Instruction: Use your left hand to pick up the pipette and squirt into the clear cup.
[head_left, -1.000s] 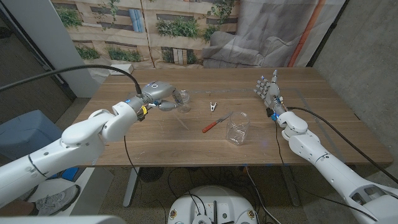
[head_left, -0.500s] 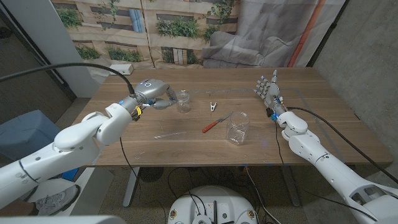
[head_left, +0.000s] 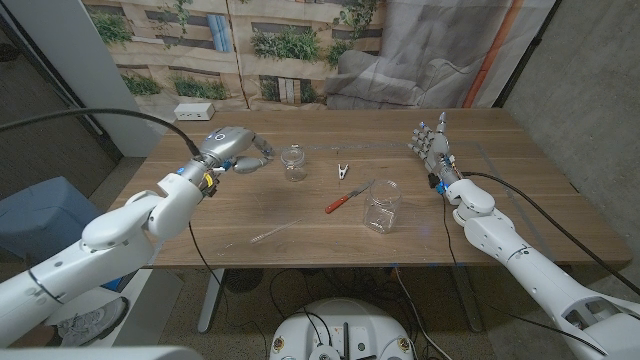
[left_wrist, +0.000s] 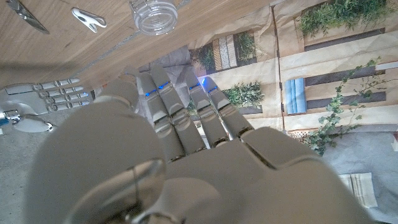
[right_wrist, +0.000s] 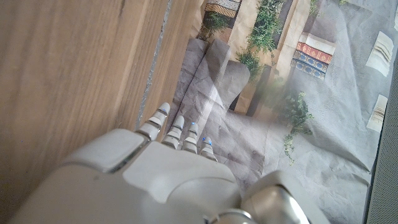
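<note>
A thin clear pipette (head_left: 262, 234) lies on the wooden table (head_left: 500, 200), near its front edge and left of the middle. The clear cup (head_left: 381, 205) stands upright to its right. My left hand (head_left: 238, 150) hovers at the back left, well behind the pipette and left of a small glass jar (head_left: 293, 161). Its fingers (left_wrist: 186, 112) reach out with nothing in them. My right hand (head_left: 430, 143) stands on the table's right side with its fingers up, right of the cup, and it holds nothing.
A red-handled tool (head_left: 345, 198) lies just left of the cup, and a small metal clip (head_left: 343, 171) lies behind it. The left wrist view shows the jar (left_wrist: 155, 15) and the clip (left_wrist: 87, 18) beyond the fingers. A plant-printed backdrop hangs behind the table.
My left hand has drawn back to the left, away from the small jar. The pipette now lies closer to the table's front edge than half a second ago. The right hand has not moved.
</note>
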